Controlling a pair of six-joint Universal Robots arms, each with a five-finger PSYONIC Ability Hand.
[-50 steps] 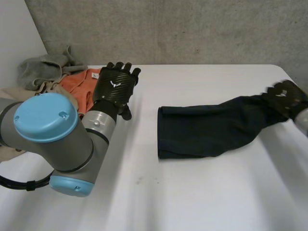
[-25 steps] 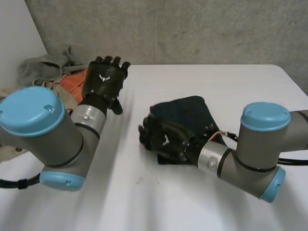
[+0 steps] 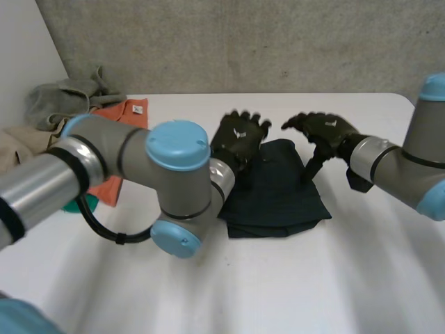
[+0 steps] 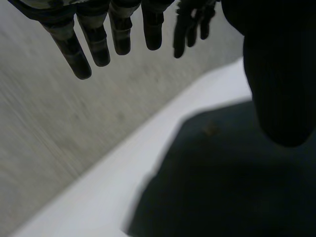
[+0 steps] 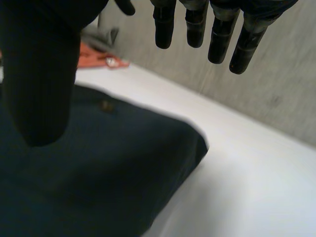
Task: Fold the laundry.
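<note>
Rough grey concrete wall (image 3: 278, 42) backs a white worktop (image 3: 278, 278) that runs wide and mostly bare toward the near edge. At its middle lies a dark blue garment (image 3: 278, 195), folded into a compact block and flat on the surface. The left hand (image 3: 240, 139) hovers over the block's far left edge, fingers (image 4: 74, 49) straight and apart, holding nothing. The right hand (image 3: 327, 129) hangs above its far right corner, fingers (image 5: 195, 24) loosely spread, thumb pointing down toward the cloth. At the worktop's far left corner sit a grey garment (image 3: 62, 97), an orange garment (image 3: 122, 115) and a beige cloth (image 3: 14, 142).
</note>
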